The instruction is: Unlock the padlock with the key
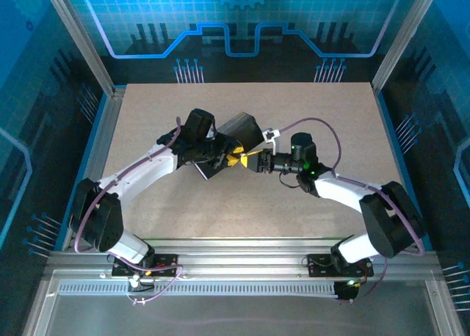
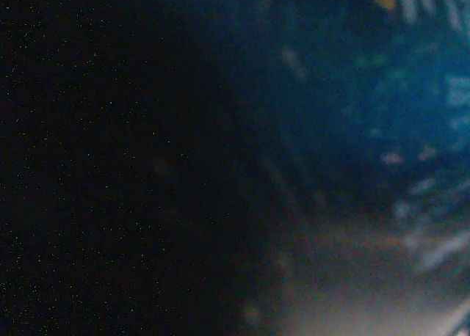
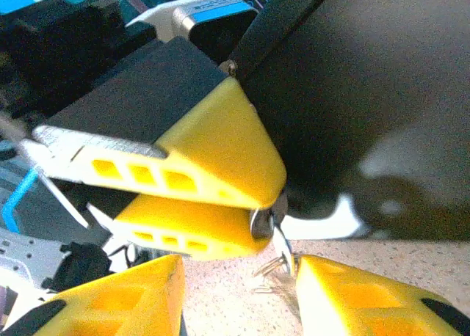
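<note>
Left gripper [image 1: 232,160], reaching to the centre of the overhead view, is clamped on the padlock [image 3: 259,223], apparently to steady it. In the right wrist view its yellow fingers [image 3: 220,152] pinch the tiny lock at mid-frame, against the tilted dark box [image 3: 367,94]. Just right of it the thin key [image 3: 283,245] juts downward, seemingly seated in the lock. Right gripper [image 3: 239,268], along the bottom edge, has its jaws apart around the key, gripping nothing.
</note>
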`<state>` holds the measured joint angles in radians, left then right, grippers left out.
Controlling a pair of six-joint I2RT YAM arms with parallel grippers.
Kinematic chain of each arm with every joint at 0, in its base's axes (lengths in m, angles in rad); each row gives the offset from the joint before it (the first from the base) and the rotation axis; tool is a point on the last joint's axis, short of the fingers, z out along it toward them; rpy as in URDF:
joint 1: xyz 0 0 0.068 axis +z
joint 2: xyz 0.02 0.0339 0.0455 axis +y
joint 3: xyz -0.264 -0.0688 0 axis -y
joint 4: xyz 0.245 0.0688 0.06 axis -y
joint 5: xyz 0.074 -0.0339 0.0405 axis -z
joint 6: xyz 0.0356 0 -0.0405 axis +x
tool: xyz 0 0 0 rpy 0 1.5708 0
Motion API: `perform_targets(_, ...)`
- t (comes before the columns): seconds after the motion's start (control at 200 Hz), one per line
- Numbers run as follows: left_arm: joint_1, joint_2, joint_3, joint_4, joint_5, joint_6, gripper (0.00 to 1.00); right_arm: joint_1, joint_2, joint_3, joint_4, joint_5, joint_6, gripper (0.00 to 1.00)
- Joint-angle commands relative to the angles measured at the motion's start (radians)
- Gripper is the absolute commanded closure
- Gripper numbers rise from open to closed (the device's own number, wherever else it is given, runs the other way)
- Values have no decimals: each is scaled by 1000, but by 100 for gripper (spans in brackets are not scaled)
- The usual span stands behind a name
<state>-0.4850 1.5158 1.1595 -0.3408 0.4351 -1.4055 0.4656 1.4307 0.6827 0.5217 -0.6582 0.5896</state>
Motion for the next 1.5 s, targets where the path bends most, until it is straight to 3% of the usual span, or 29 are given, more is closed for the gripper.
perform_targets(0.0,29,-30,4,-48,-4,37,100,-47,-51,46,-242,1,-217,50)
perform_targets(0.11,32,-11,27,-88,1,56,100,-75,-79,69,-401,60,-376,49)
perform_targets(0.235,32,22,83,-174,18,104,100,-49,-93,60,-421,235,-564,58)
perform_targets(0.4,33,56,159,-296,14,172,100,19,-103,-82,-35,433,-810,73)
perform_targets(0.695,35,99,183,-322,26,151,100,257,-30,-199,370,753,-1154,71)
perform_targets(0.83,36,113,201,-341,34,149,100,321,-3,-212,428,807,-1245,72)
perform_targets(1.176,36,109,205,-344,43,145,100,359,83,-177,470,848,-1331,72)
perform_targets(1.496,39,109,201,-333,57,145,100,377,94,-154,479,858,-1316,73)
